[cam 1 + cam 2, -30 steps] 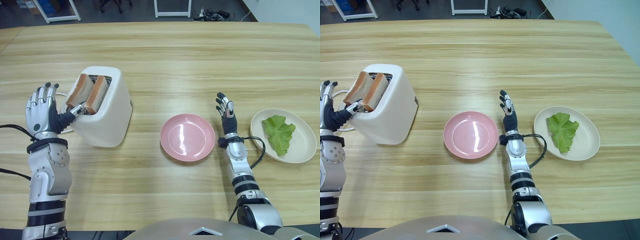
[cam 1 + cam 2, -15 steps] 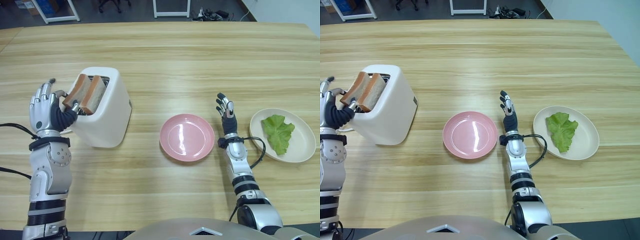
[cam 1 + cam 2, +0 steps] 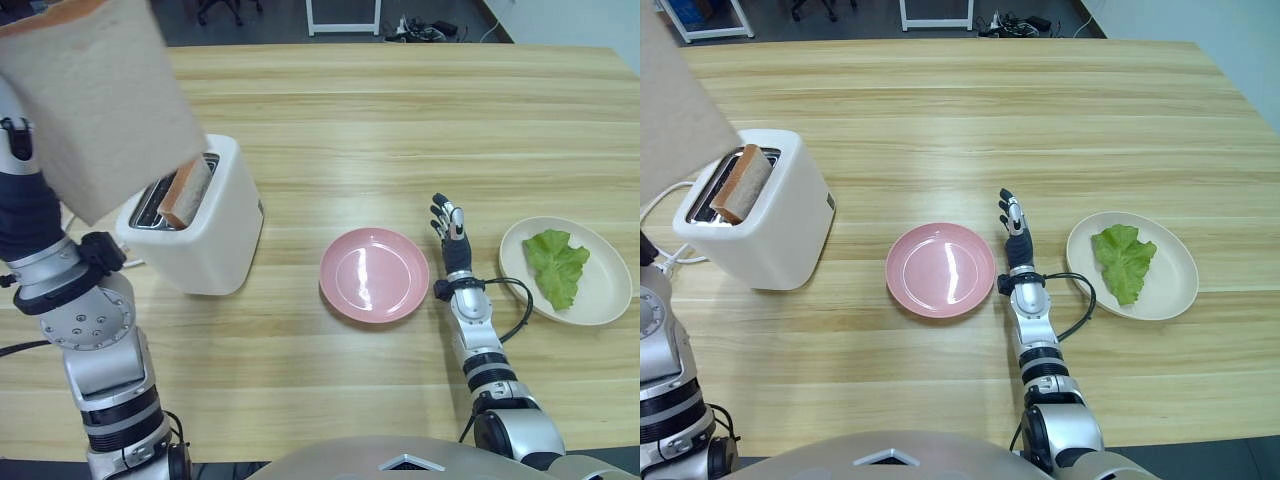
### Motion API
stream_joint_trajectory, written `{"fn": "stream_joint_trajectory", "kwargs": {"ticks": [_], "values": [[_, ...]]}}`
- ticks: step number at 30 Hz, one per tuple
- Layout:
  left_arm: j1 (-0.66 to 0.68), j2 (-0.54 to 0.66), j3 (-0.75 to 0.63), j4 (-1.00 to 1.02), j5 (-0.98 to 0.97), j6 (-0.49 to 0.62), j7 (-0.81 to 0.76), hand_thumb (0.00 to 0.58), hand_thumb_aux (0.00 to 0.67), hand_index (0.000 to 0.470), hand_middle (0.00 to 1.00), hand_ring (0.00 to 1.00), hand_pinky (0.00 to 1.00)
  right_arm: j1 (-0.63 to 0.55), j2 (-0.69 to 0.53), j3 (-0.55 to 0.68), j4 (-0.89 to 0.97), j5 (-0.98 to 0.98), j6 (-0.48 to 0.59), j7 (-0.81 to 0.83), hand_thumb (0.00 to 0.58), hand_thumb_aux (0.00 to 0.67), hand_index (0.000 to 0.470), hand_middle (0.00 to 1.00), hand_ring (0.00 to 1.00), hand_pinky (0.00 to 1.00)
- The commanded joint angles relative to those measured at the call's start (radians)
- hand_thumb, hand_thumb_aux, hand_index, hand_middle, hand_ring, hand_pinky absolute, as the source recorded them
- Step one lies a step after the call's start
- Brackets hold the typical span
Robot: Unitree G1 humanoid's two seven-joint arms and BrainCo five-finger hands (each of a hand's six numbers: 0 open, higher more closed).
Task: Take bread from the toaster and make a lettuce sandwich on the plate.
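Left eye view shows left hand (image 3: pixel 20 195) gripping the lifted bread slice (image 3: pixel 100 100) (right eye view catches its corner) above the toaster (image 3: pixel 205 245); right hand (image 3: pixel 452 225) rests empty, fingers straight, beside pink plate (image 3: pixel 375 275).

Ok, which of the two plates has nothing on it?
The pink plate, left of the right hand, is bare; the cream plate on that hand's other side carries the lettuce leaf.

White toaster (image 3: pixel 770 235), pink plate (image 3: pixel 940 270), green lettuce (image 3: pixel 1124 262)
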Motion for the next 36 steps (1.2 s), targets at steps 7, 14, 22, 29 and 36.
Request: {"fn": "stream_joint_trajectory", "kwargs": {"ticks": [7, 14, 22, 29, 36], "values": [[0.004, -0.321, -0.508, 0.280, -0.101, 0.156, -0.206, 0.580, 0.670, 0.470, 1.00, 1.00, 1.00, -0.001, 0.000, 0.014, 0.000, -0.003, 0.021, -0.003, 0.000, 0.000, 0.000, 0.00, 0.00, 0.00], [-0.049, -0.431, -0.583, 0.717, 0.093, 0.141, -0.148, 0.580, 0.670, 0.470, 1.00, 1.00, 1.00, 0.011, 0.005, 0.024, -0.019, -0.010, 0.030, -0.009, 0.000, 0.000, 0.000, 0.00, 0.00, 0.00], [-0.026, -0.377, -0.595, 0.762, 0.257, 0.136, -0.130, 0.580, 0.670, 0.470, 1.00, 1.00, 1.00, 0.026, 0.009, 0.035, -0.039, -0.010, 0.038, -0.016, 0.000, 0.000, 0.000, 0.00, 0.00, 0.00], [0.023, -0.322, -0.626, 0.655, 0.353, 0.172, -0.172, 0.000, 0.000, 0.000, 0.00, 0.00, 0.00, 0.037, 0.010, 0.039, -0.059, -0.012, 0.045, -0.018, 0.000, 0.000, 0.000, 0.00, 0.00, 0.00], [0.023, -0.273, -0.670, 0.561, 0.592, 0.266, -0.120, 0.000, 0.000, 0.000, 0.00, 0.00, 0.00, 0.059, 0.009, 0.050, -0.138, -0.016, 0.068, -0.011, 0.000, 0.000, 0.000, 0.00, 0.00, 0.00]]}}
